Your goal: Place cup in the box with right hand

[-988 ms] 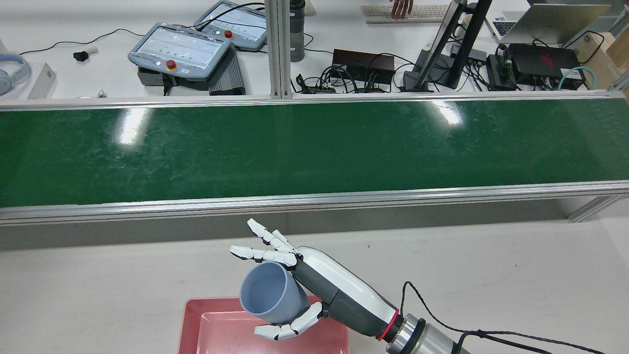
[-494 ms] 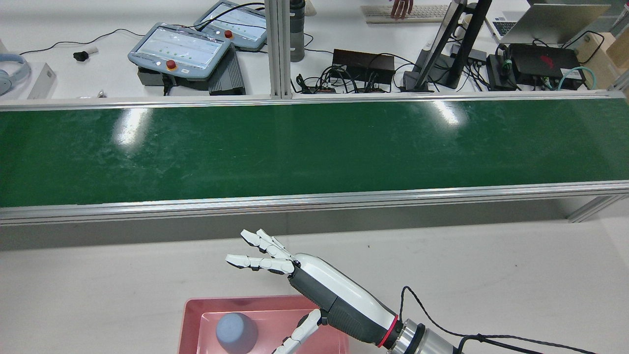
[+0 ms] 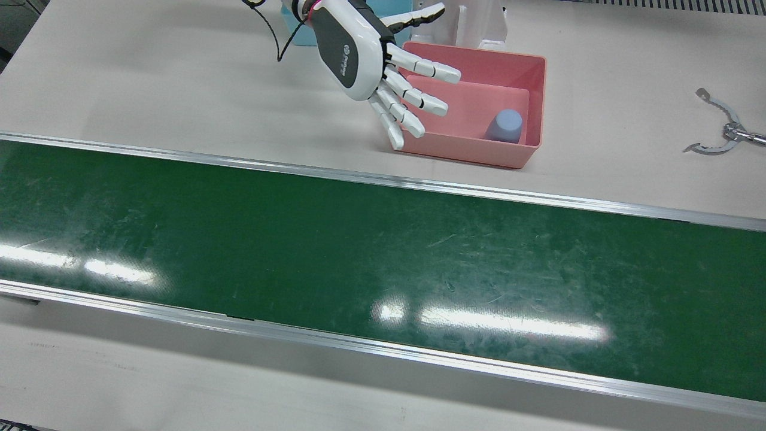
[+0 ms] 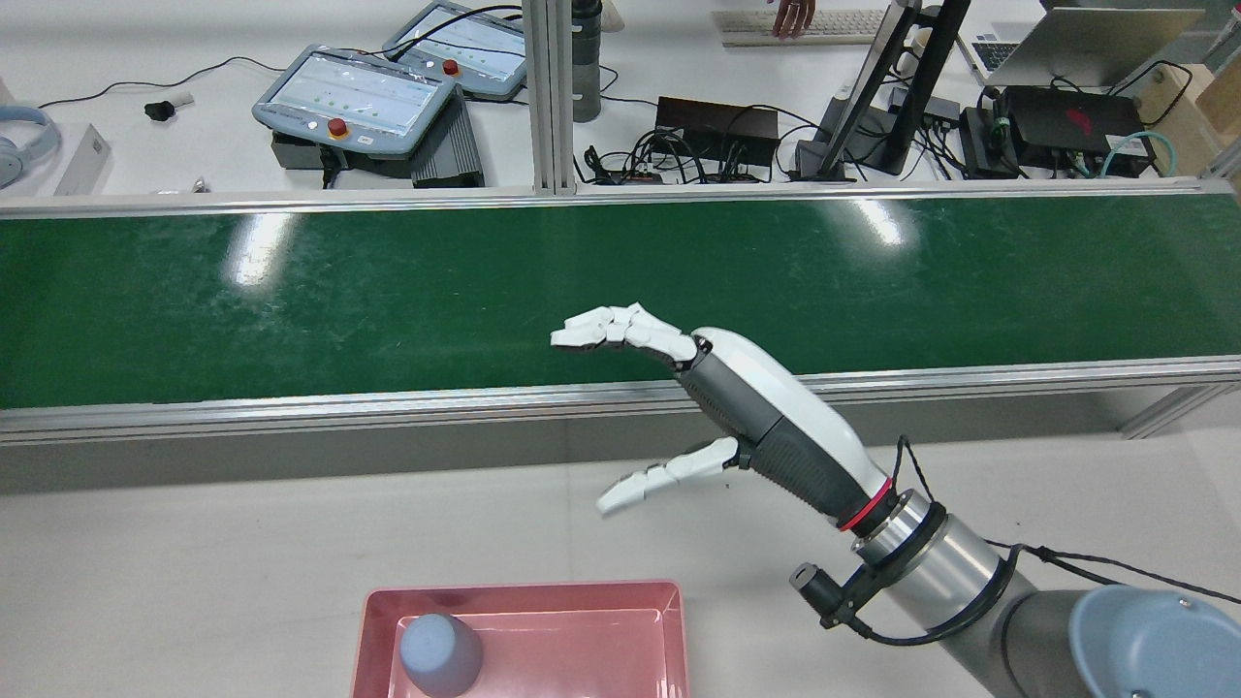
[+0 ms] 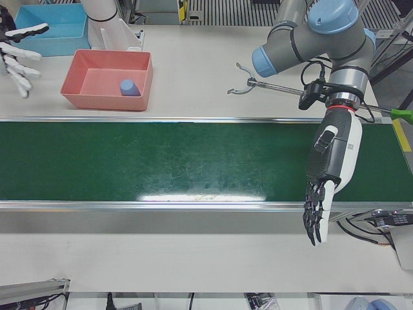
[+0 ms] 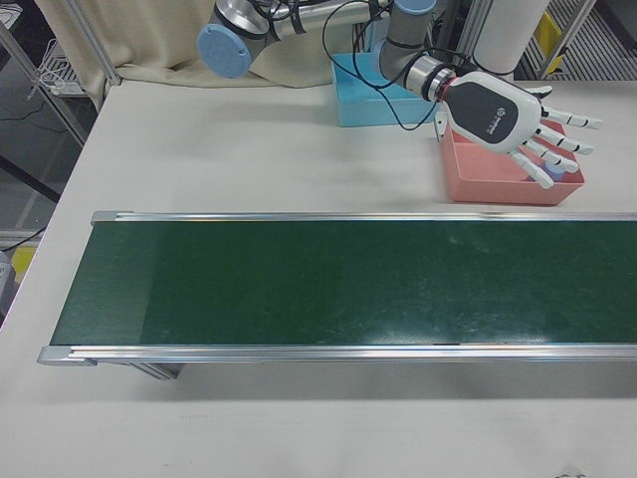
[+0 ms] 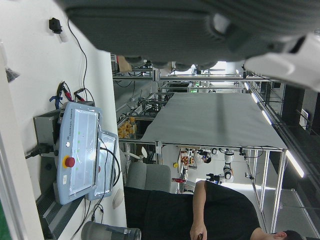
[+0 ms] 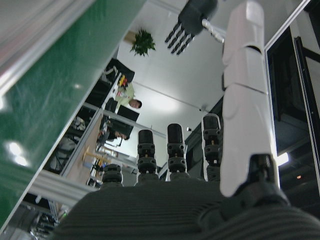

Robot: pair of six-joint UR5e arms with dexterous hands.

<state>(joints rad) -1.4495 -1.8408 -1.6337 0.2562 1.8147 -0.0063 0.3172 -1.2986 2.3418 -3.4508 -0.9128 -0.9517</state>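
From the rear view, nearest is the pink box (image 4: 669, 630) with the cup (image 4: 441, 654) standing upside down in one end, so the placing looks done. Beyond it the right hand (image 4: 737, 407) hangs empty with fingers spread wide, clear above the worktop (image 4: 194, 543). The left-front view shows the left hand (image 5: 326, 174), idle, fingers straight and holding nothing, over the green belt's (image 5: 161, 161) far end.

right hand (image 4: 737, 407): raised, fingers spread, palm empty | left hand (image 5: 328, 177): hanging from bent arm, fingers pointing forward, loosely apart, empty
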